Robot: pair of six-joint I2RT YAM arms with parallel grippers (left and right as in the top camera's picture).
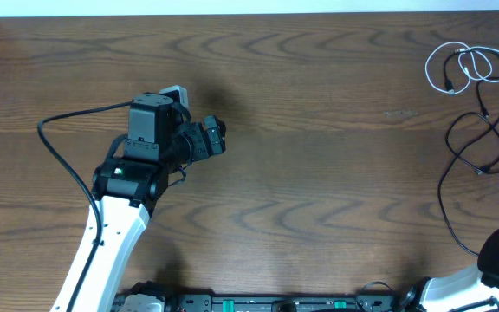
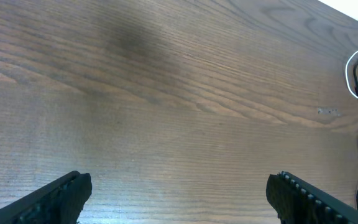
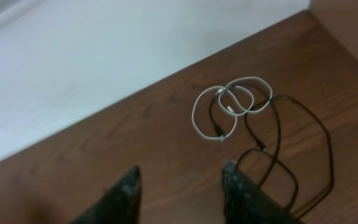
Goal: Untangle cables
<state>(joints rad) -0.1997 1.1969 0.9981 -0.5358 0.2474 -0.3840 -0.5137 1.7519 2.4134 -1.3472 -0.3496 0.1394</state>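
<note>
my left gripper [image 2: 179, 186]: jaws spread wide, both fingers sitting at the bottom corners of my left wrist view, with only bare wood between them; it holds nothing.
my right gripper [image 3: 181, 174]: jaws partly apart, wood grain showing in the gap; nothing is between the fingers and nothing touches them.
left arm position: out over the left-middle part of the table [image 1: 319, 173], gripper pointing toward the right side, well apart from the cords.
right arm position: tucked at the near right corner of the table, mostly out of the overhead view, its wrist camera looking toward the far right corner.
white cable [image 3: 227, 106]: lying flat near the far right corner, curled into a few overlapping loops, its small plug ends resting inside the loops.
black cables [image 1: 490, 126]: starting at the white loops, where a black strand crosses through them, then running toward the near edge in long loose curves that cross one another.
cords vs. my grippers: the bundle lies ahead of my right fingers, apart from them; from my left wrist it shows only at the far right edge.
how many black cords: i cannot tell where they overlap.
</note>
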